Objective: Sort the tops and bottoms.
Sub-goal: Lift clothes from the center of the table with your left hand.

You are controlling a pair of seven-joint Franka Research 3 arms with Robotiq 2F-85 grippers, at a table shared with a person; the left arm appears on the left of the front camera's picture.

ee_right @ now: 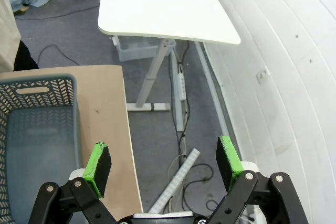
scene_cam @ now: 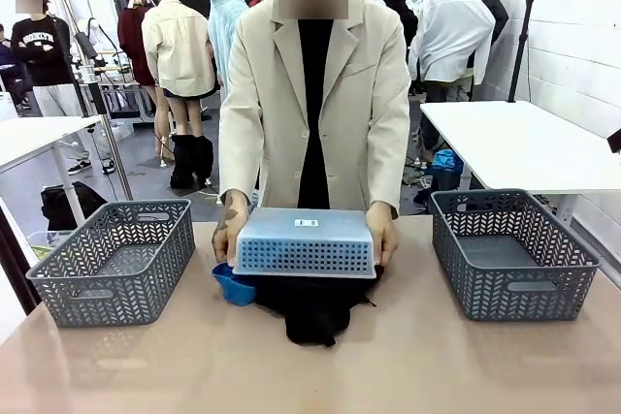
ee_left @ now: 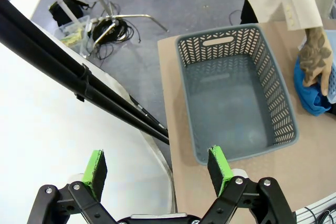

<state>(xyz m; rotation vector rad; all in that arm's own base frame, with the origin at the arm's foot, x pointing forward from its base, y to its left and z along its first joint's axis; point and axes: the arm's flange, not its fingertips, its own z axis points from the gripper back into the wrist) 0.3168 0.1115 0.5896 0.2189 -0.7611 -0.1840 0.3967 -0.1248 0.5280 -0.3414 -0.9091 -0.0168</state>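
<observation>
Nearest on the beige table (scene_cam: 456, 366), in the middle, lies a pile of clothes: a black garment (scene_cam: 315, 312) in front and a blue garment (scene_cam: 231, 286) at the pile's left edge. A light blue basket (scene_cam: 304, 247) stands on top of this pile. It seems turned over, with its closed bottom facing up. The person's hands (scene_cam: 230, 230) hold it at both short ends. Whether more clothes are under it, I cannot tell.

A left grey basket (scene_cam: 92, 296) stands at the robot's left side of the table, well apart from the pile, and nothing is in it. A right grey basket (scene_cam: 529, 290) stands at the robot's right side. The part of its inside that shows is also empty.

The left gripper (ee_left: 157, 167) is high above the table's left edge, near the left grey basket. Its jaws are spread fully wide, and they hold and touch nothing. The right gripper (ee_right: 164, 161) hangs beyond the table's right edge, over the floor, beside the right grey basket. Its jaws are also spread fully wide, with nothing between the green pads (ee_right: 98, 163).

A small white label (scene_cam: 307, 223) is on the upturned bottom of the light blue basket, but its print is too small to read.
</observation>
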